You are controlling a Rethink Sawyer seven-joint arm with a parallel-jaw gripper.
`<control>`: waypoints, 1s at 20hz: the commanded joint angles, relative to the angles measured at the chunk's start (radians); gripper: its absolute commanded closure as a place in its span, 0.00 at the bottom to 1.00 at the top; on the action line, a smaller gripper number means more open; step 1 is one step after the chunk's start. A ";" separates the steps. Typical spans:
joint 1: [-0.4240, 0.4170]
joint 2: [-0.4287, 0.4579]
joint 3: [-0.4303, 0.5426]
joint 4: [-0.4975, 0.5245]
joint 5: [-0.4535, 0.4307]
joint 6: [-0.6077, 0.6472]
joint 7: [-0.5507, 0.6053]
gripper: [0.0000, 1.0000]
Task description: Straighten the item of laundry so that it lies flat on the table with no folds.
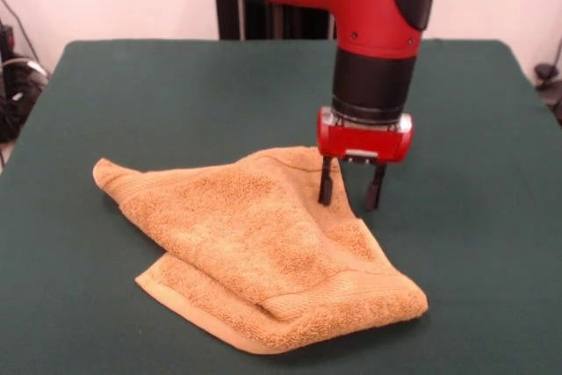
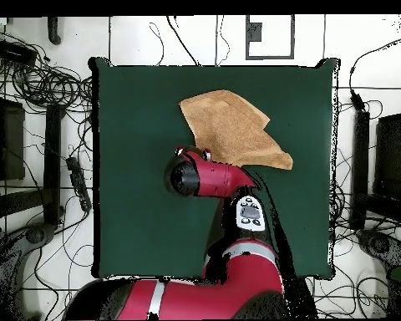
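The orange-tan towel (image 1: 263,248) lies on the dark green table (image 1: 158,85), folded over itself. One corner points left, and a thick doubled edge lies at the near right. My gripper (image 1: 350,197) is open. It hangs straight down over the towel's far right edge, with the left finger (image 1: 325,186) at the cloth's rim and the right finger (image 1: 376,189) over bare table. It holds nothing. In the overhead view the towel (image 2: 233,129) lies in the table's (image 2: 137,217) upper middle, and the arm's head (image 2: 205,177) hides the fingers at the towel's lower left edge.
The arm's black pedestal (image 1: 263,6) stands at the table's far side. Cables and dark equipment (image 2: 45,92) lie on the floor around the table. Green table surface shows on all sides of the towel.
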 commanded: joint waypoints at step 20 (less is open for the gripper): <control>-0.161 -0.351 0.192 0.407 0.005 0.204 0.068 0.00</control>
